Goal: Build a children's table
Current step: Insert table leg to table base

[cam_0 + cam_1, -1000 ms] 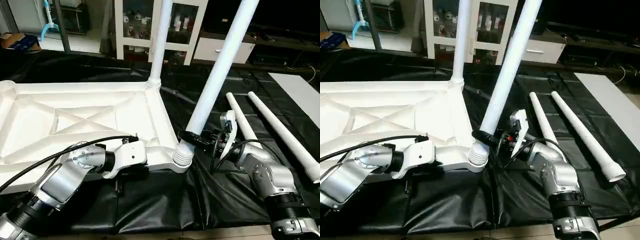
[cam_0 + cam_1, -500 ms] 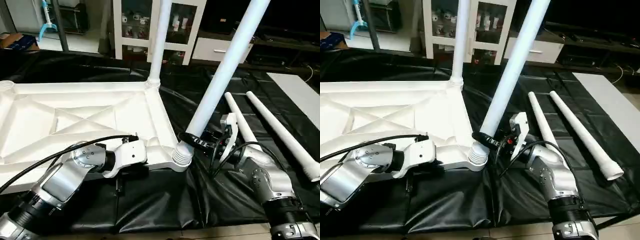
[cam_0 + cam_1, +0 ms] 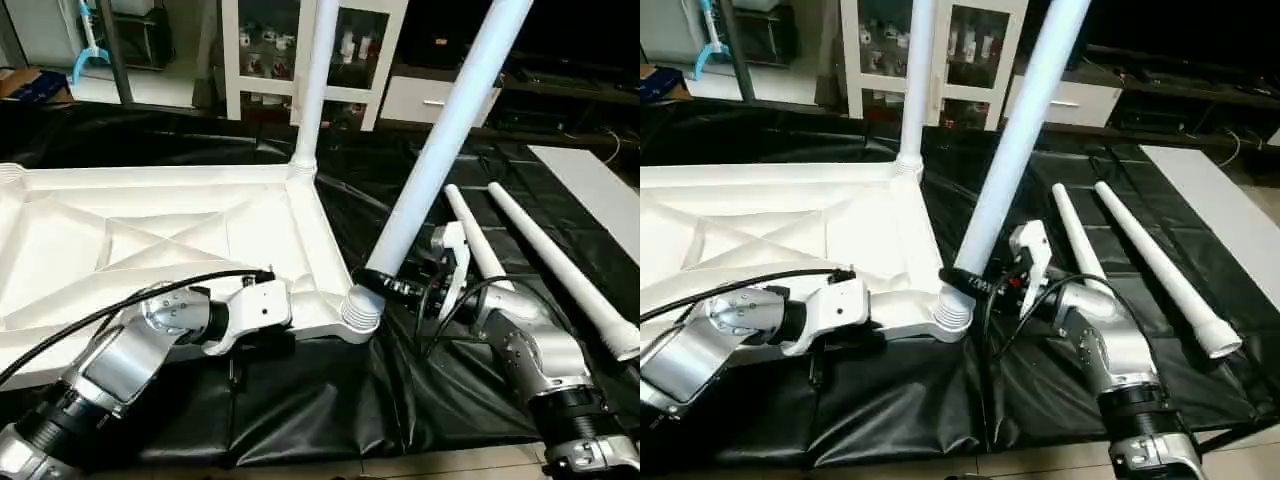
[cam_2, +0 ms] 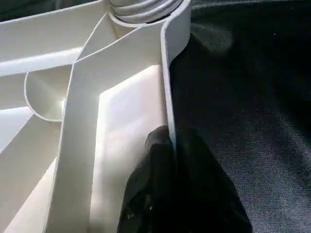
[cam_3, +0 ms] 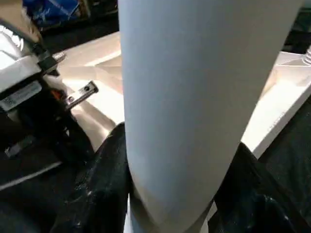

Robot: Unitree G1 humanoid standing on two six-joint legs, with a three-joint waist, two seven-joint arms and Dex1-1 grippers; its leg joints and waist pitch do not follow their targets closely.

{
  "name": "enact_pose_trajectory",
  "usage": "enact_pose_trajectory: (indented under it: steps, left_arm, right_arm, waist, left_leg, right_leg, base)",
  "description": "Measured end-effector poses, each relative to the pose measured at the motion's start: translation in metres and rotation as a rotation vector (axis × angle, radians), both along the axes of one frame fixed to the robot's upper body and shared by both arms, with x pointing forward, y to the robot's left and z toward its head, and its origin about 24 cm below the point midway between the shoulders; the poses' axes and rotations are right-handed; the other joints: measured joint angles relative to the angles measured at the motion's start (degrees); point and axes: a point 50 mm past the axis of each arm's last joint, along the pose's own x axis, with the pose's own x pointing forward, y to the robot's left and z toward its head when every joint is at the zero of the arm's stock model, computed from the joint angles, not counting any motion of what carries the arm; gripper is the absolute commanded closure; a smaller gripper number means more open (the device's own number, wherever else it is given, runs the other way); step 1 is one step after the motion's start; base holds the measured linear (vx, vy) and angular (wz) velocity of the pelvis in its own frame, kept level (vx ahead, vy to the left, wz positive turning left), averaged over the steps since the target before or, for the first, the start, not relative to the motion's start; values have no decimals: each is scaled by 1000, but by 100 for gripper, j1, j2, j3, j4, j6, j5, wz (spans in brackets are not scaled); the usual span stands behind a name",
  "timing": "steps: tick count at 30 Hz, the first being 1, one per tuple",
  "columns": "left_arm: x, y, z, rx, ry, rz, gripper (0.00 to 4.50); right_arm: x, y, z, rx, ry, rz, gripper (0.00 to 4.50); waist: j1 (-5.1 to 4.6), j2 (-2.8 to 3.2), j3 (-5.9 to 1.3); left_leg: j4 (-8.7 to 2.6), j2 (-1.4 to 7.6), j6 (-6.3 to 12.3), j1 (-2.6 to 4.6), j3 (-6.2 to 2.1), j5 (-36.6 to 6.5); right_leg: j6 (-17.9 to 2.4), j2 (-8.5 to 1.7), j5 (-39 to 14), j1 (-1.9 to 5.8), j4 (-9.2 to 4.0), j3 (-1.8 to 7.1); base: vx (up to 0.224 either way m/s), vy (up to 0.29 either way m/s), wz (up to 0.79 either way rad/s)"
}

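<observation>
The white table top [image 3: 150,235] lies upside down on a black sheet, its X-ribs facing up. One white leg [image 3: 316,80] stands upright in the far right corner socket. A second leg [image 3: 440,140] leans to the right out of the ribbed near right socket [image 3: 362,312]. My right gripper [image 3: 385,285] is shut around this leg's base; its black fingers [image 5: 104,184] wrap the tube. My left gripper [image 4: 171,141] is shut on the top's near rim [image 4: 167,97], one finger on each side of the wall. Two loose legs [image 3: 478,245] [image 3: 560,270] lie on the sheet at the right.
The black sheet [image 3: 330,400] covers the work table around the top. A white cabinet with glass doors [image 3: 365,45] stands behind, a white board [image 3: 600,180] lies at the far right, and a cardboard box [image 3: 35,85] sits at the back left.
The view has shifted slightly. My right forearm has moved a little while staying clamped on the leaning leg. The left arm keeps its hold on the rim.
</observation>
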Motion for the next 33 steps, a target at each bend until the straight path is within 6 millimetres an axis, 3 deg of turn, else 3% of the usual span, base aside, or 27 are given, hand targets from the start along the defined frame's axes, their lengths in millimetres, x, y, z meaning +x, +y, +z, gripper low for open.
enact_pose_trajectory:
  steps: [16,23,33]
  left_arm:
    - [1,2,-1,22,-5,9,450]
    - [0,2,-2,30,-4,7,450]
    - [0,0,-2,26,-1,2,450]
  right_arm:
    - [7,9,-3,-22,24,-2,262]
    - [9,5,-8,19,73,-34,262]
    - [-5,-7,-20,114,83,-123,262]
  waist:
    - [-17,-7,-5]
    - [-46,2,2]
    - [-49,4,3]
  left_leg:
    - [-1,5,0,17,-13,0]
    - [-8,30,0,53,-51,0]
    - [-12,15,1,54,-48,-1]
  right_leg:
    - [0,-3,0,4,-3,-33]
    - [0,-12,0,58,-108,-129]
    - [0,-30,0,65,-116,-128]
  base:
    - [0,0,0]
    - [0,0,0]
    - [0,0,0]
